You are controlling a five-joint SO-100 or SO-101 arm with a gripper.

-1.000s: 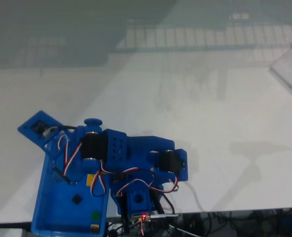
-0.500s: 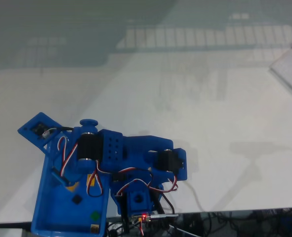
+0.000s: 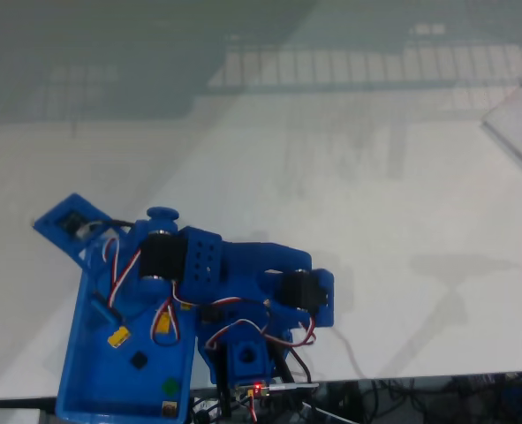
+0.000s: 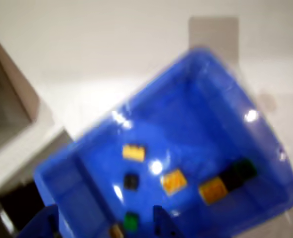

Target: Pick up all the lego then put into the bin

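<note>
Several lego bricks (image 4: 174, 181) lie inside the bin (image 4: 220, 104); gripper (image 4: 106, 225) part open above, empty

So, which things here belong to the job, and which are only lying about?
Job: small plastic lego bricks, yellow-orange, black, green; shallow bright blue plastic tray.
Lying about: flat white board at the right edge; dark cables at the front.

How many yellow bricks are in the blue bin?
3 yellow bricks in the wrist view: one upper left, one central, one right. A fourth may peek at the bottom edge.
</note>
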